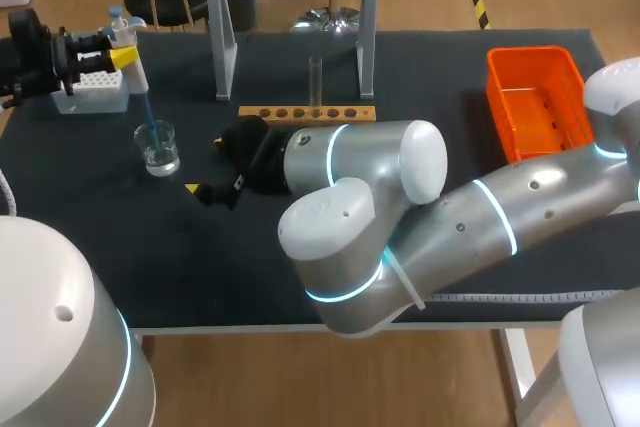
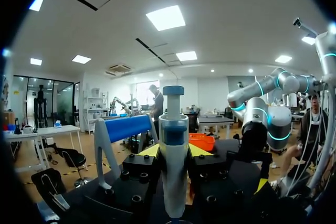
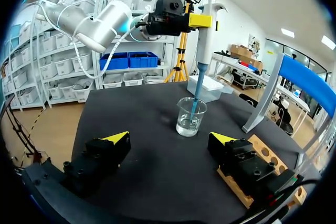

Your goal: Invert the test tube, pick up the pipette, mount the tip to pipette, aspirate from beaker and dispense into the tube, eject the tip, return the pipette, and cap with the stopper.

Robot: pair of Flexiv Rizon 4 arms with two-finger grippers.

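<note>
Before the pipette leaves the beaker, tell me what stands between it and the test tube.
The right gripper lies between the beaker and the rack, on or just beside the straight path to the test tube; nothing else does.

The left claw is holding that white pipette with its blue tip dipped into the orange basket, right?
One thing is off: the left claw holds the white pipette with its blue tip dipped into the clear glass beaker, as the right wrist view shows.
</note>
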